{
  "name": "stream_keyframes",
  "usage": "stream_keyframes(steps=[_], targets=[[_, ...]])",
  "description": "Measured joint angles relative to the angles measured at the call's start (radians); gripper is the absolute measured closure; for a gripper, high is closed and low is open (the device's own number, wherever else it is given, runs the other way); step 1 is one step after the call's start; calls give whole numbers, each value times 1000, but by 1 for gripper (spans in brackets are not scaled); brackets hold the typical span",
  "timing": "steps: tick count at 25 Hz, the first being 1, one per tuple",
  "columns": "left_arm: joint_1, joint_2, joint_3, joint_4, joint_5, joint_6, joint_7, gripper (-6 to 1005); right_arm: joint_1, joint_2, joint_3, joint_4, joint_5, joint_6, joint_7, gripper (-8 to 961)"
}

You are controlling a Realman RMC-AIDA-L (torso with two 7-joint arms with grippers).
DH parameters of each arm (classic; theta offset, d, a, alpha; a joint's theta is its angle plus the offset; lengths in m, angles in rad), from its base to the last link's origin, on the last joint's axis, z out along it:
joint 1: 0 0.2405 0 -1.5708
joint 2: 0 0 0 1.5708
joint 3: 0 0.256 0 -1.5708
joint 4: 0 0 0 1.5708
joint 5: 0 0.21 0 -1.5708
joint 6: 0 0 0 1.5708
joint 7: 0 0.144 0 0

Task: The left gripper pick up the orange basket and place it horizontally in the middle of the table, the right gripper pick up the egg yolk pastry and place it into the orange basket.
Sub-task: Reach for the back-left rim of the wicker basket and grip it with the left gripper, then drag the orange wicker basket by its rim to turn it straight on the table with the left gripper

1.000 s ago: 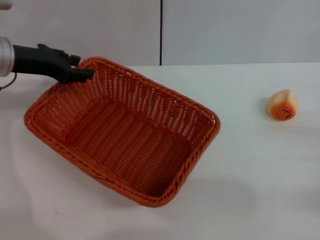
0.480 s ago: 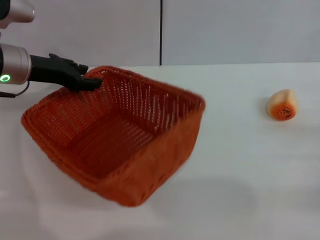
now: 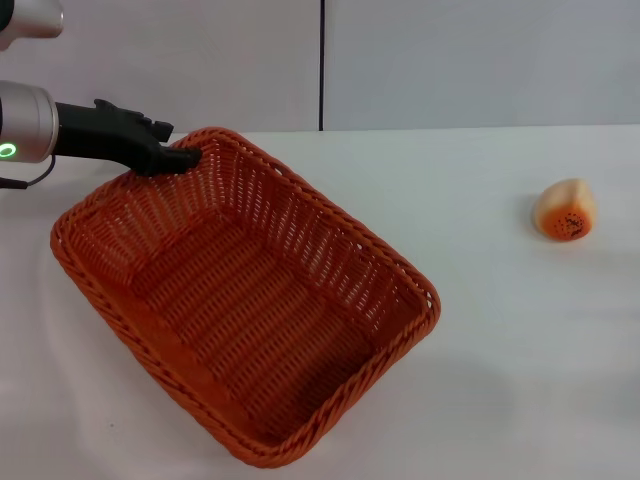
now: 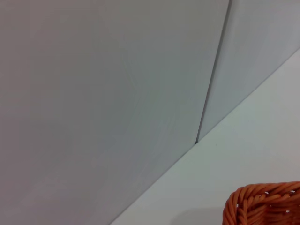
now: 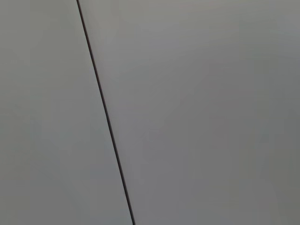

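Observation:
The large orange basket (image 3: 250, 300) lies at a slant across the left and middle of the table, its near corner close to the front edge. My left gripper (image 3: 185, 156) reaches in from the left and is part open at the basket's far rim corner. A bit of that braided rim (image 4: 262, 204) shows in the left wrist view. The egg yolk pastry (image 3: 565, 210) lies on its side at the far right of the table, well apart from the basket. My right gripper is out of view; its wrist view holds only the wall.
The white table (image 3: 500, 350) runs back to a grey panelled wall (image 3: 450, 60) with a dark vertical seam. Bare tabletop lies between the basket and the pastry.
The basket was tipped up off the table half a second ago; it has swung and dropped back to sit lower and nearer the front edge. My left gripper stayed part open at the rim, shifting slightly right.

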Motion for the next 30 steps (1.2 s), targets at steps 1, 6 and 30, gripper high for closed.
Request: stream_keyframes(steps=[1,6,30], targets=[[-1,0,0,0,5,1,3,600,0,0,2,0,0,0,0,350],[0,5,1,1,7,8,1,608,1,0,4,0,4,8,0,350],[13,29,-234,39,-1,142,-190,811,8,0,7,-2,6,35,0,351]])
